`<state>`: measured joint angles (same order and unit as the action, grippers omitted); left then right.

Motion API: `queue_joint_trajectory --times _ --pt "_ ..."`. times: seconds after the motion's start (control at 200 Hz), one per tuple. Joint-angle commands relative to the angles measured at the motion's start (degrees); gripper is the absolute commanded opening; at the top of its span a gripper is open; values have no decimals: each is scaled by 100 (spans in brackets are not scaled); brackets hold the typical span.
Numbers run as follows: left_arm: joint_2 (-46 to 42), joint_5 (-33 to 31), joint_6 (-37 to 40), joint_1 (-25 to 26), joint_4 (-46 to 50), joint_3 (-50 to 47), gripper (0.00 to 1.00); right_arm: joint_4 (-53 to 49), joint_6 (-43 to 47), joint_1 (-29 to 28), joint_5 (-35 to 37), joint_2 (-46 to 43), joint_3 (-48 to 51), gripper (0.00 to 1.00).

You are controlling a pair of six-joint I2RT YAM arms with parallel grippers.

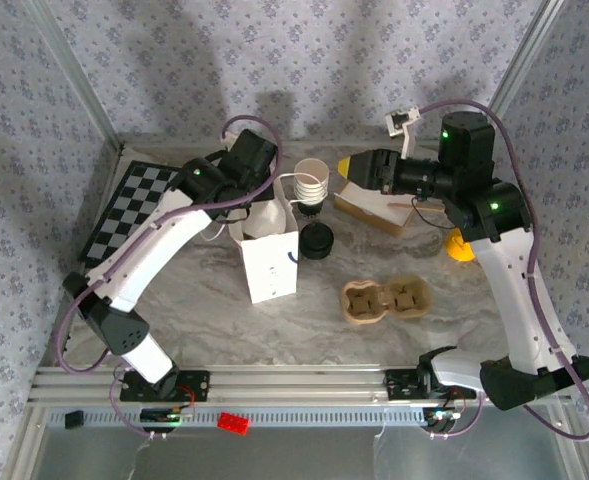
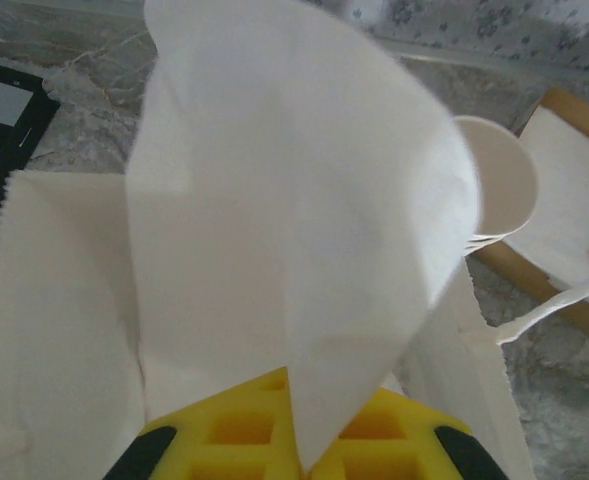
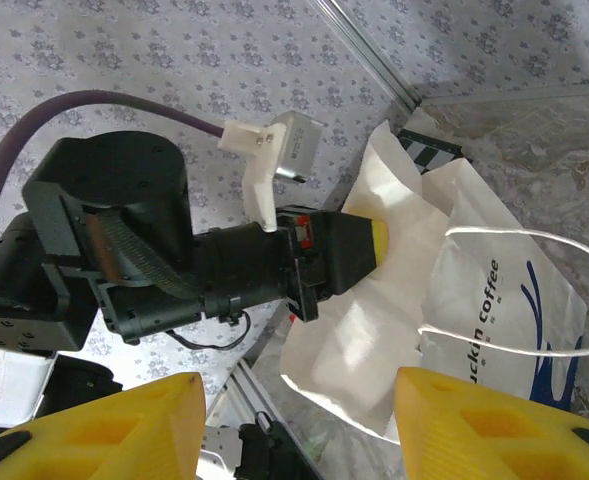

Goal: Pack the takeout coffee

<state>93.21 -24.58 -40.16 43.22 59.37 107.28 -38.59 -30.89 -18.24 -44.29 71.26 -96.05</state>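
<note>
A white paper bag point(image 1: 271, 264) with a blue coffee logo stands at the table's centre, its printed face toward the right. My left gripper point(image 1: 257, 197) is shut on the bag's back upper edge. In the left wrist view a fold of the white paper point(image 2: 294, 200) is pinched between the yellow fingers point(image 2: 224, 430). A stack of empty paper cups point(image 1: 312, 179) stands just right of the bag, also the cups point(image 2: 499, 185) beyond the paper. A black lid point(image 1: 316, 241) lies in front of it. My right gripper point(image 1: 348, 168) hovers open beside the cups, its fingers point(image 3: 504, 430) wide apart and facing the bag point(image 3: 504, 300).
A brown cardboard cup carrier point(image 1: 385, 300) lies at the front right. A flat brown box point(image 1: 379, 210) sits under the right gripper. A checkerboard mat point(image 1: 129, 205) covers the left side. A yellow object point(image 1: 461, 245) peeks out behind the right arm.
</note>
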Motion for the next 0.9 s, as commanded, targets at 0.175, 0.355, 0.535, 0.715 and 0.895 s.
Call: queue_joint_trajectory --times 0.175,0.355,0.535,0.715,0.895 --pt "197 453 255 53 407 648 35 185 -66 185 -134 -148 129 54" --pt "13 511 351 148 497 996 45 129 -58 334 -90 -122 146 54" --pt "83 656 390 -96 387 863 49 -201 123 561 175 -74 125 55" --pt "174 882 435 -245 -177 256 40 -144 31 672 -31 -5 294 54" --pt "388 823 392 -381 -96 -136 20 -93 31 701 -99 44 393 54"
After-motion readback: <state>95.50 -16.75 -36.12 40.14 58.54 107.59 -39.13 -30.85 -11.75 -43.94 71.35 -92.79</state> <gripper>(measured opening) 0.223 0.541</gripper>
